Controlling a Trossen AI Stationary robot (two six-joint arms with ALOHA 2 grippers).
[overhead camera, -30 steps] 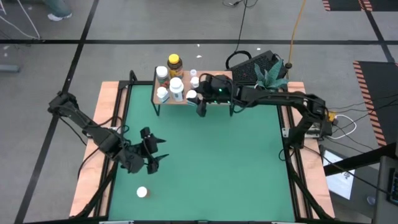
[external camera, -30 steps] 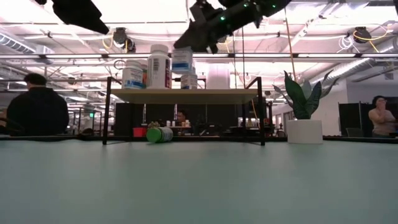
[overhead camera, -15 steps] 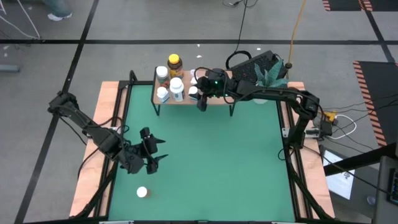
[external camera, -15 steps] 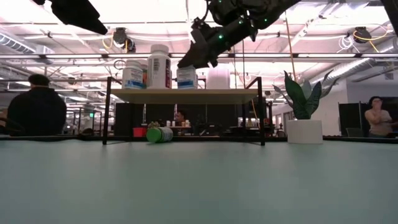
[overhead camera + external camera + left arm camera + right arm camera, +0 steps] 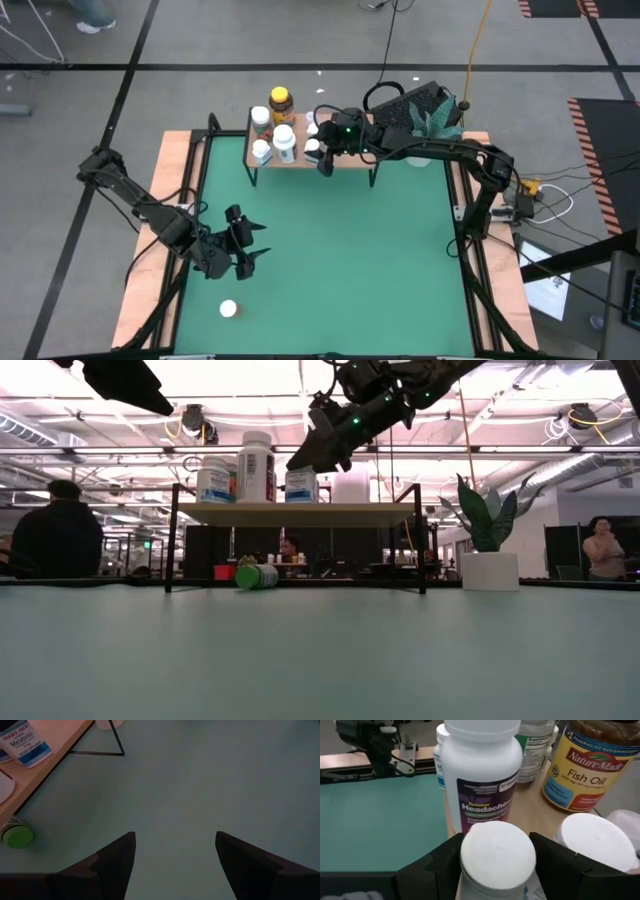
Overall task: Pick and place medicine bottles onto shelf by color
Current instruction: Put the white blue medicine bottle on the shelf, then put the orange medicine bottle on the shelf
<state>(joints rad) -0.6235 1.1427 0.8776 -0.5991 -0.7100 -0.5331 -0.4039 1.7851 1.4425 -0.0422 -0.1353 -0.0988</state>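
1. Here my right hand [image 5: 497, 870] sits over the wooden shelf [image 5: 300, 158], its fingers flanking a smooth white-capped bottle [image 5: 497, 851] standing upright; whether they still pinch it, I cannot tell.
2. My left hand [image 5: 243, 250] hangs released above the green tabletop [image 5: 350, 260].
3. A green-lidded bottle [image 5: 256, 576] lies sideways under the shelf.

Light-wood shelf [image 5: 345, 158] bearing upright medicine bottles [image 5: 284, 143], green table [image 5: 350, 260], lone white bottle [image 5: 228, 309]
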